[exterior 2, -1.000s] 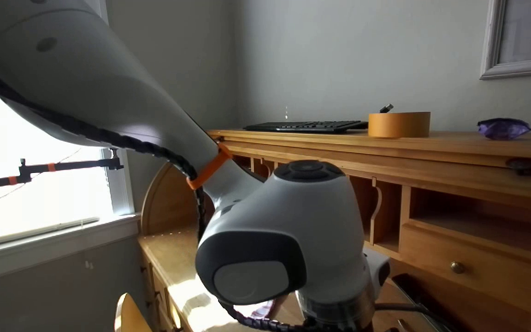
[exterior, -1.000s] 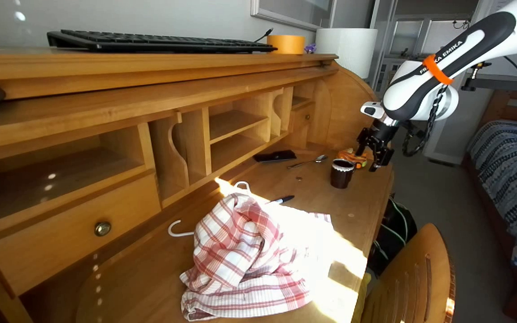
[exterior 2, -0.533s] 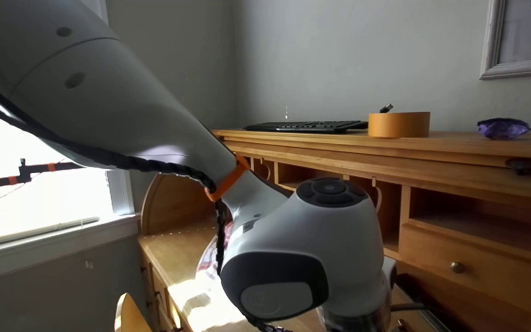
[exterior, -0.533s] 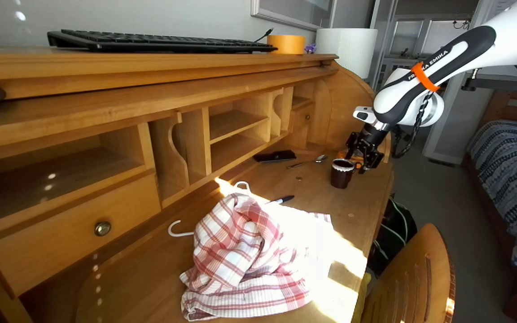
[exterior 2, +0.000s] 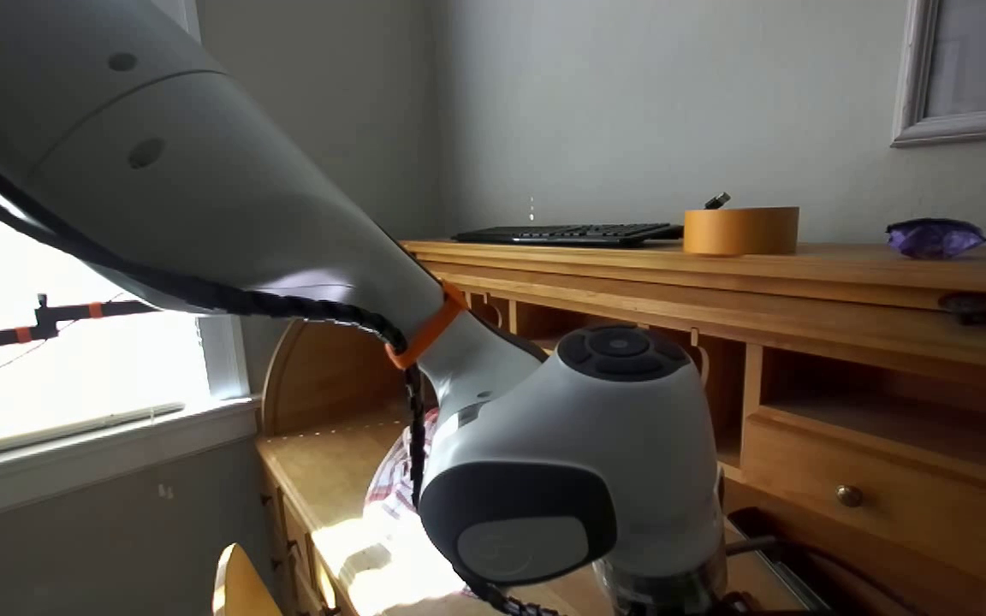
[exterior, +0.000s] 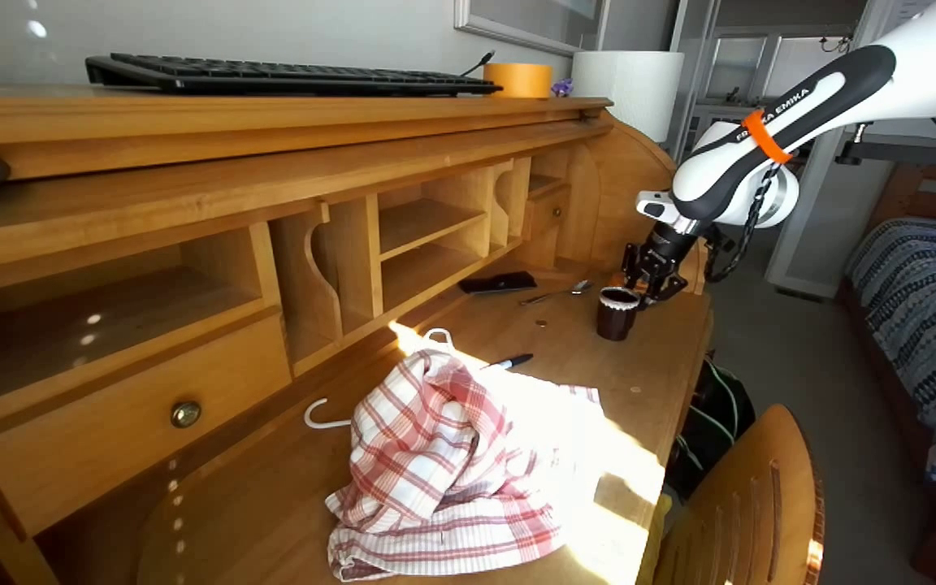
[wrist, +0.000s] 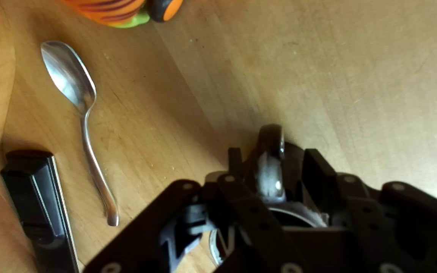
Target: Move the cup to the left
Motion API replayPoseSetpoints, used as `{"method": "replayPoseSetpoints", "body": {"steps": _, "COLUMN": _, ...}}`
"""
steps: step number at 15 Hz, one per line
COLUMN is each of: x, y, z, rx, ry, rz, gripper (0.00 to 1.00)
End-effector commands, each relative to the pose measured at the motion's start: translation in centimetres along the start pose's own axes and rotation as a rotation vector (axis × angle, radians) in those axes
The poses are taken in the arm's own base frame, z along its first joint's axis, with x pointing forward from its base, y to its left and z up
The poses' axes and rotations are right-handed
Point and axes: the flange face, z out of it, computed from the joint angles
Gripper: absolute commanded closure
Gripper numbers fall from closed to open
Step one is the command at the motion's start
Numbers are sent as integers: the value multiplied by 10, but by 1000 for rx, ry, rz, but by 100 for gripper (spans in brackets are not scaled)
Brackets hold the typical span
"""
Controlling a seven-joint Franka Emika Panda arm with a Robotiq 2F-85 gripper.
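Over the desk (exterior: 569, 349), your gripper (wrist: 273, 159) stands unclosed at the cup (exterior: 617, 320), upright on the wood, 2 fingers (wrist: 320, 170) astride its handle (wrist: 270, 174). Lifting by that off-centre handle could tip the cup; an uneven close could drag it. The desk's free edge is near; toward the cloth (exterior: 427, 439) lies bare wood, a pen (exterior: 513, 361) between.
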Motion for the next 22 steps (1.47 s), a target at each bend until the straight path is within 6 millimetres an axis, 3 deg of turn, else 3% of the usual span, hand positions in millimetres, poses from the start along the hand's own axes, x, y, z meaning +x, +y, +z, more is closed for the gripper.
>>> {"method": "replayPoseSetpoints", "body": {"steps": 1, "x": -7, "y": -2, "z": 1, "rx": 33, "ry": 8, "rz": -50, "gripper": 69}}
{"method": "replayPoseSetpoints", "body": {"steps": 4, "x": -9, "y": -4, "z": -2, "rx": 46, "ry": 1, "rz": -68, "gripper": 98}}
{"method": "replayPoseSetpoints", "body": {"steps": 7, "x": -9, "y": -9, "z": -9, "rx": 79, "ry": -6, "rz": -28, "gripper": 96}}
{"method": "replayPoseSetpoints", "body": {"steps": 11, "x": 1, "y": -13, "z": -34, "rx": 105, "ry": -95, "rz": 193, "gripper": 96}}
{"method": "replayPoseSetpoints", "body": {"steps": 16, "x": 54, "y": -20, "z": -80, "rx": 107, "ry": -148, "rz": 469, "gripper": 96}}
{"method": "replayPoseSetpoints", "body": {"steps": 19, "x": 94, "y": -47, "z": -110, "rx": 112, "ry": -170, "rz": 629, "gripper": 96}}
{"method": "replayPoseSetpoints", "body": {"steps": 22, "x": 133, "y": -79, "z": -128, "rx": 120, "ry": -161, "rz": 790, "gripper": 96}}
